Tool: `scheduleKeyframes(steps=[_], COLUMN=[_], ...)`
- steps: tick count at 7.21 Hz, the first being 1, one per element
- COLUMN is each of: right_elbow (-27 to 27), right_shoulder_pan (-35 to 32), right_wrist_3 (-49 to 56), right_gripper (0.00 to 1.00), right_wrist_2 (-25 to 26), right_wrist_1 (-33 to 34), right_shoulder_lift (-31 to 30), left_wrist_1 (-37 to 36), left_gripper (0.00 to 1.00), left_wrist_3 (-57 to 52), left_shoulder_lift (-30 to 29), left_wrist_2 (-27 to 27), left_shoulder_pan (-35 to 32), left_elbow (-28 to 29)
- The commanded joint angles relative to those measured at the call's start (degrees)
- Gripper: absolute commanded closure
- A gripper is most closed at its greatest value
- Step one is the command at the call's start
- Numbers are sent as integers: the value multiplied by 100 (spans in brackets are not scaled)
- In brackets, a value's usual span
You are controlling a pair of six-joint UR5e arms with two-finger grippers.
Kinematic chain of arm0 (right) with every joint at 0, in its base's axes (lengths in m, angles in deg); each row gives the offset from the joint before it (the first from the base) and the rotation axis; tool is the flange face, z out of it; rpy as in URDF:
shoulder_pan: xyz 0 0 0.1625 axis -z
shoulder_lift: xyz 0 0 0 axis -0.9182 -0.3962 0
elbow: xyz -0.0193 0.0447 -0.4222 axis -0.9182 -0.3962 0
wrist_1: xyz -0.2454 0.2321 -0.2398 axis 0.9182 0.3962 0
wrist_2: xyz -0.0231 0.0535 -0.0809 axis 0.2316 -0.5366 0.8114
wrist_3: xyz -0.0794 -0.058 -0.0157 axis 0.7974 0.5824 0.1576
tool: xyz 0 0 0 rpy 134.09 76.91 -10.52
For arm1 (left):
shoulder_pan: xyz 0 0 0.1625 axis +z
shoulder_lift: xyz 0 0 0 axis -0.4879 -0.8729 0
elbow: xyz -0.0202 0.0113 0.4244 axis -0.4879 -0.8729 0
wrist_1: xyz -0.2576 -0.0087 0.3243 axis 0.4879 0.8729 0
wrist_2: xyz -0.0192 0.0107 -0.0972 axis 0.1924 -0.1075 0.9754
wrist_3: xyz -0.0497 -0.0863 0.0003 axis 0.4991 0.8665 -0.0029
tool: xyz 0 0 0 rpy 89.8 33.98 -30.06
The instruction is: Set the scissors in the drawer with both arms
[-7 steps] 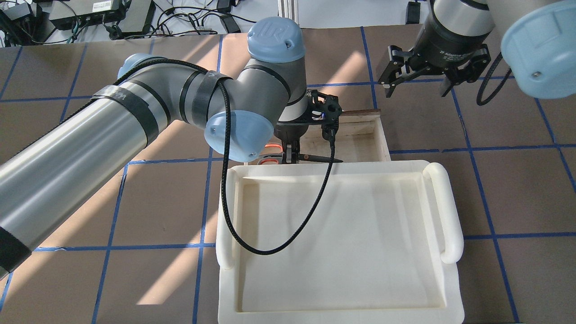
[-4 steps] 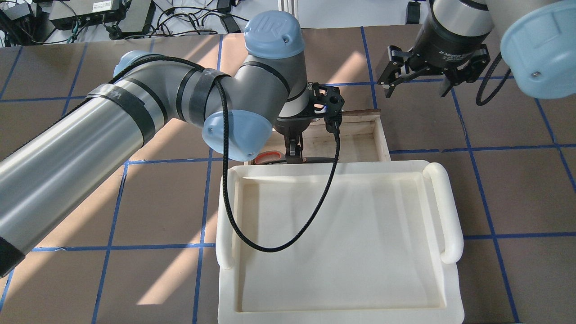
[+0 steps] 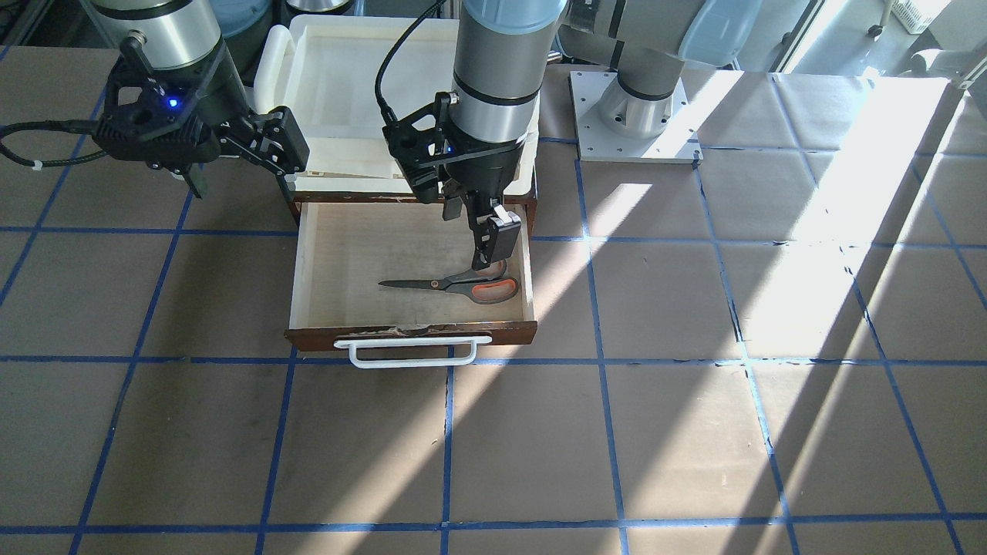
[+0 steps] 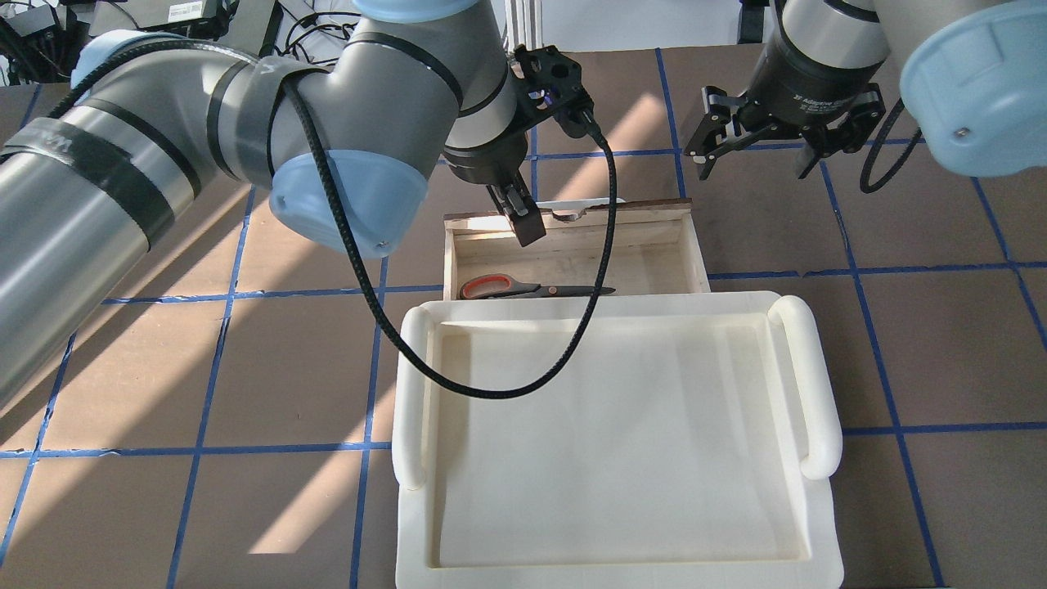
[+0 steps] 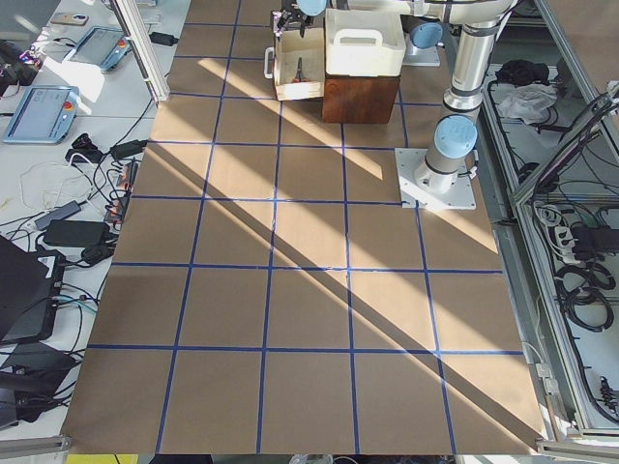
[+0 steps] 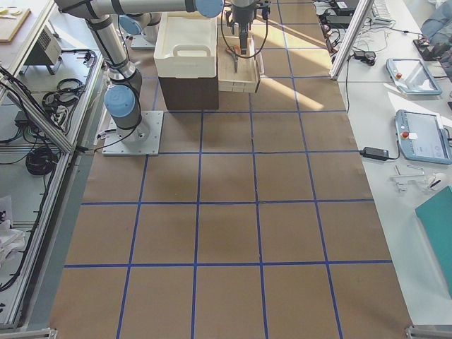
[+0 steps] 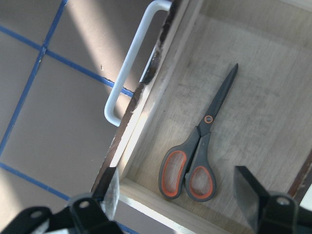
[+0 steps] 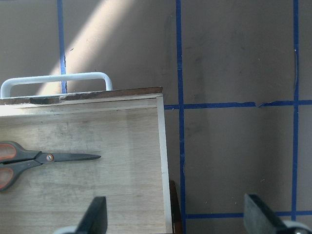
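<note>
Scissors (image 3: 455, 285) lie flat, ungripped, inside the open drawer (image 3: 331, 262), left claw (image 3: 490, 245) spread empty above their handles, right claw (image 4: 757, 155) spread empty near the drawer's corner; advise lifting left clear, then pushing the white handle (image 3: 412, 353) squarely.

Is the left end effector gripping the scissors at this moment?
No, the scissors lie flat on the drawer floor, and the open left end effector hangs above them.

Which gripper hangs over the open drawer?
The left gripper, open above the handles of the scissors lying in the drawer. The right gripper, also open, hangs off to the drawer's side, over the table.
</note>
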Motion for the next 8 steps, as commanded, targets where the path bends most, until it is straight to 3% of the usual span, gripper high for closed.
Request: scheduleKeyframes(steps=[1,4,6,8], right_elbow=[-8,-8,-8,-17], right_shoulder_pan=[0,0,0,0], right_wrist_3=[0,0,0,0], right_gripper=[0,0,0,0], right_wrist_2=[-55,-55,-55,-46], right_wrist_1=[5,-3,5,14], right_shoulder_lift=[8,8,-1,-1], left_wrist_1=[432,1205,1487,1646], left_gripper=[3,0,0,0], left_wrist_3=[1819,3345,3490,3472], left_shoulder_lift=[413,879,1029,1030], left_wrist_2=[11,-33,-619,-578], left_shoulder_pan=[730,1558,1996,2384], left_elbow=[54,36,-33,-95])
